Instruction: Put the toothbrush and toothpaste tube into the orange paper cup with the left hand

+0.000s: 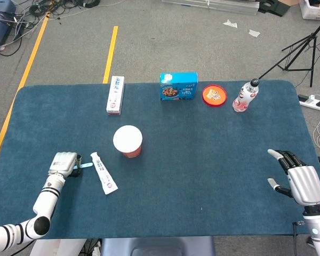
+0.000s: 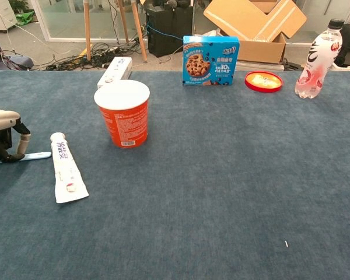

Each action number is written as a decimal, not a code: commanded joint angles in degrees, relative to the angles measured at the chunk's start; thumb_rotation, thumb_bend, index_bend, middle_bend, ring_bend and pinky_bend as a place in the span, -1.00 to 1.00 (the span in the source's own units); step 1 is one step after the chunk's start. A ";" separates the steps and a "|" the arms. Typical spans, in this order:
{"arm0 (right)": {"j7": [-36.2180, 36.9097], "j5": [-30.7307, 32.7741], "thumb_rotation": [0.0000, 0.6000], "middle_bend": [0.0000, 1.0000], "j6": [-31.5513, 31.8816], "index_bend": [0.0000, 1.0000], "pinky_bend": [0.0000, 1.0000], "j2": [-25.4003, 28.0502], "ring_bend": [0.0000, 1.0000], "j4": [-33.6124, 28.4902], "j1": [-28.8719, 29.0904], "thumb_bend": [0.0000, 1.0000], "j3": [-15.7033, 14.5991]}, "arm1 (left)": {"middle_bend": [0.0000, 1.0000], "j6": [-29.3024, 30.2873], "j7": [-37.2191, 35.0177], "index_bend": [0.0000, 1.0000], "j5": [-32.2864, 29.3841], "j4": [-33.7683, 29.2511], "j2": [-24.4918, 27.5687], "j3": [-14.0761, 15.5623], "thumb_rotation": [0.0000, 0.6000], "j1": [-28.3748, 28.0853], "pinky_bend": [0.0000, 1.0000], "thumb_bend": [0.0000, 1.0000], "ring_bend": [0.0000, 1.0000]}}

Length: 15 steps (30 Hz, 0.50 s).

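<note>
The orange paper cup (image 1: 128,141) (image 2: 123,116) stands upright on the blue table, its mouth open upward. Left of it lies the white toothpaste tube (image 1: 104,173) (image 2: 65,170), flat on the cloth. The light-blue toothbrush (image 1: 86,166) (image 2: 38,156) lies just left of the tube, its handle under my left hand (image 1: 64,163) (image 2: 3,133). That hand sits low on the table, a finger and the thumb closed onto the brush handle. My right hand (image 1: 299,182) hovers near the table's right front corner, fingers spread, holding nothing.
Along the far edge stand a white carton (image 1: 115,94) (image 2: 115,71), a blue cookie box (image 1: 178,86) (image 2: 210,60), a red lid (image 1: 214,95) (image 2: 263,81) and a bottle (image 1: 245,96) (image 2: 318,58). The table's left edge lies close to my left hand.
</note>
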 commanded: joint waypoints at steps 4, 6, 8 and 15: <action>-0.12 0.11 1.00 -0.48 -0.27 -0.57 0.05 0.04 -0.55 -0.10 0.06 -0.67 -0.06 | 1.00 0.08 0.08 -0.55 -1.14 -1.02 0.70 0.20 1.00 -0.72 1.00 -0.20 1.00; -0.13 0.12 1.00 -0.48 -0.35 -0.57 0.05 0.07 -0.55 -0.15 0.08 -0.67 -0.09 | 1.00 0.21 -0.27 -0.60 -1.20 -1.16 0.74 0.13 1.00 -0.80 1.00 -0.25 1.00; -0.12 0.09 1.00 -0.48 -0.36 -0.57 0.05 0.11 -0.55 -0.21 0.06 -0.67 -0.13 | 1.00 0.36 -0.75 -0.67 -1.06 -1.16 0.71 0.08 1.00 -0.86 1.00 -0.27 1.00; -0.16 0.11 1.00 -0.48 -0.53 -0.57 0.05 0.10 -0.55 -0.24 0.11 -0.67 -0.18 | 1.00 0.24 -1.54 -0.84 -1.33 -1.20 0.80 0.29 1.00 -1.21 1.00 -0.38 1.00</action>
